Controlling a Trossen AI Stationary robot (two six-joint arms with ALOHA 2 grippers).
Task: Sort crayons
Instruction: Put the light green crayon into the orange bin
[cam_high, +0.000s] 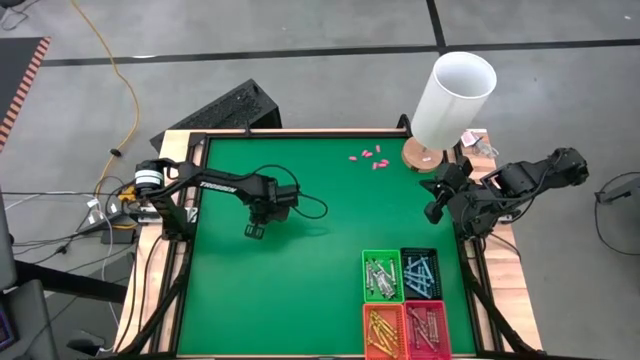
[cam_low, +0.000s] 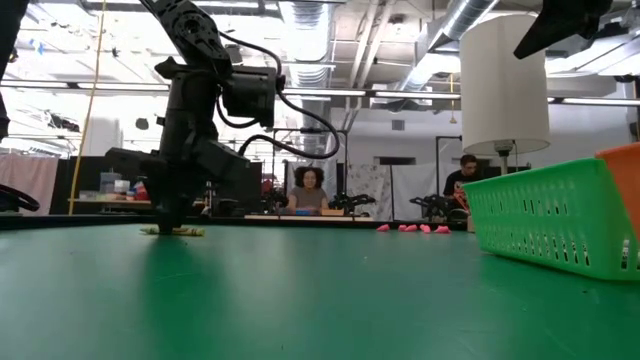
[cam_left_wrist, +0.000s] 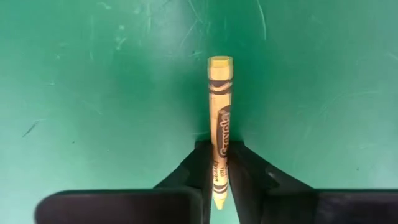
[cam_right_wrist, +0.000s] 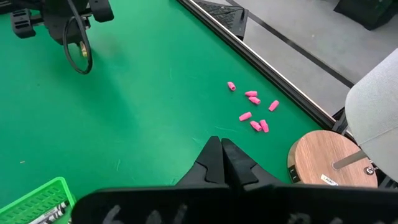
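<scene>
A yellow-orange crayon (cam_left_wrist: 219, 106) lies flat on the green table (cam_high: 300, 290), left of the middle. My left gripper (cam_high: 255, 230) stands over it pointing down, shut on it. In the low view the crayon (cam_low: 178, 231) shows as a thin strip under the fingers. At the near right stand four small bins with sorted crayons: green (cam_high: 382, 275), black (cam_high: 420, 272), orange (cam_high: 383, 330) and red (cam_high: 425, 328). My right gripper (cam_right_wrist: 222, 152) hangs shut, holding nothing, above the table's right edge. My left gripper pinches the crayon between its two fingers (cam_left_wrist: 198, 171), on the wrapped part near its pointed end (cam_left_wrist: 219, 163). The fingers come from above, pointing down, and lie across the crayon. The crayon rests flat on the table, and its flat end (cam_left_wrist: 219, 63) sticks out beyond the fingers.
Several small pink pieces (cam_high: 368, 157) lie near the far edge. A white lamp (cam_high: 455, 95) on a round wooden base (cam_high: 422, 155) stands at the far right corner. A raised black frame (cam_high: 190, 230) borders the table. People sit in the room behind.
</scene>
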